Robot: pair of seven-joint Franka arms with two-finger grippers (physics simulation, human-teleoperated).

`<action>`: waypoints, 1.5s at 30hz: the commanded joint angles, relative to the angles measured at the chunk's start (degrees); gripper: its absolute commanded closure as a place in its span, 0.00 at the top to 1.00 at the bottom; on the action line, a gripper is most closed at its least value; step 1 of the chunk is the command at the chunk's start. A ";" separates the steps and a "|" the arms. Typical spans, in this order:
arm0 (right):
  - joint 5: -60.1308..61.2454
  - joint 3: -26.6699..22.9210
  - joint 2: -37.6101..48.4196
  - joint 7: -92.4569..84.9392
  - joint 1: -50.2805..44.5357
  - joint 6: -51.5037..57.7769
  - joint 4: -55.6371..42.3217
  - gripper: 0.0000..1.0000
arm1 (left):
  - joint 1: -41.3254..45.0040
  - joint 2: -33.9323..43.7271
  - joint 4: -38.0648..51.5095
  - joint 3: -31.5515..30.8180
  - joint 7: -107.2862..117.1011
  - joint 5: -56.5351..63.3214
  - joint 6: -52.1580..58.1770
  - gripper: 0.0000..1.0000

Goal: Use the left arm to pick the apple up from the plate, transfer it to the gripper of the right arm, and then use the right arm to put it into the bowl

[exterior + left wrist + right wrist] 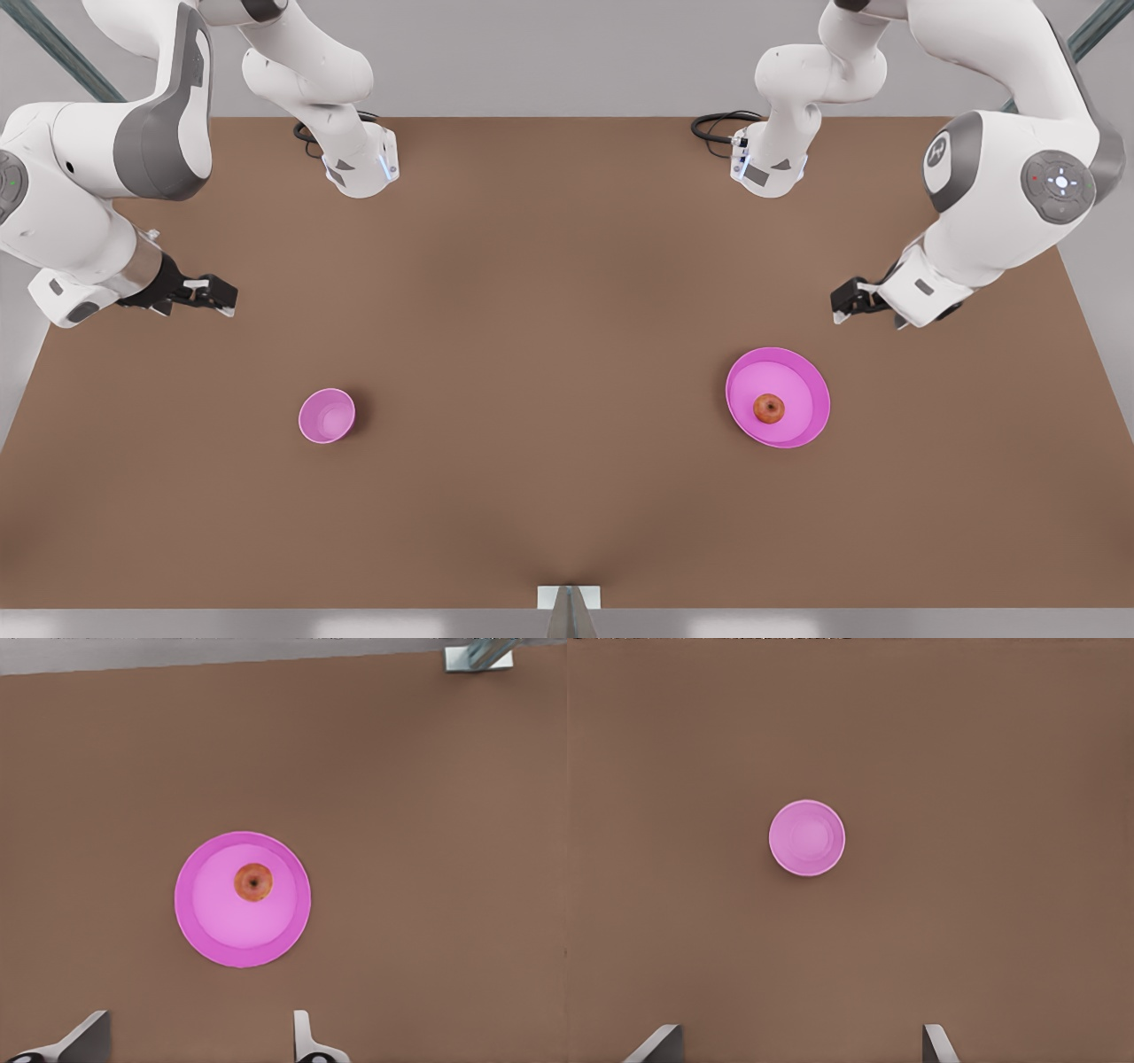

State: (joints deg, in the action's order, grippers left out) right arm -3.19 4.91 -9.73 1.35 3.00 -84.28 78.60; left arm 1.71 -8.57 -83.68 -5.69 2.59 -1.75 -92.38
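A small red-orange apple point(768, 408), yellowish on one flank and marked by a dark stem dimple, sits inside the wide, shallow magenta plate point(802, 428) on the brown table point(549, 354), toward the front view's right and nearer the camera than either arm. It rests a little off the dish's centre and takes up only a small part of the floor (the left wrist view shows the dimple facing straight up).

Up and to the right of the plate in the front view, farther from the camera, hangs the left gripper point(842, 306), black with whitish fingertips on a white wrist and clear of the table. Its fingers point(303, 1038) stand wide apart with nothing between them, and they touch neither the fruit nor the dish.

Across the table at the front view's left, the small deep magenta bowl point(326, 416) stands upright with nothing in it, well apart from the plate. The right gripper point(221, 297), black with white tips behind a shiny silver cuff, hovers up and to the left of the bowl, its fingers point(935, 1043) likewise spread wide and holding nothing.
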 commanded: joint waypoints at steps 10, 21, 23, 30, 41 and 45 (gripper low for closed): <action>0.02 0.10 0.06 0.49 -0.01 -0.71 -0.03 1.00 | 5.06 -12.52 -15.99 -0.28 6.20 -0.36 -39.80 1.00; 0.02 0.01 0.06 -0.12 0.08 -0.80 -0.03 1.00 | 3.03 -15.78 -29.00 -0.02 5.05 1.57 -52.46 1.00; 0.02 0.01 0.06 -0.12 0.08 -0.71 -0.03 1.00 | 2.33 -16.74 -29.96 -0.02 4.96 3.15 -53.16 1.00; 0.02 0.01 0.06 -0.21 0.08 -0.80 -0.03 1.00 | 1.80 -19.65 -30.23 -0.02 4.70 3.68 -55.09 1.00; 0.02 0.01 0.06 -0.21 0.08 -0.80 -0.03 1.00 | 1.54 -22.98 -29.35 -0.02 3.91 3.59 -57.38 1.00; 0.11 0.01 0.06 -0.21 0.08 -0.71 -0.03 1.00 | 1.36 -23.95 -29.35 -0.02 3.91 3.68 -58.26 1.00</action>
State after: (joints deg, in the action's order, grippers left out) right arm -3.15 4.91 -9.73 1.23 3.08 -85.05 78.60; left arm 3.11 -32.30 -113.05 -5.71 6.06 1.77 -149.49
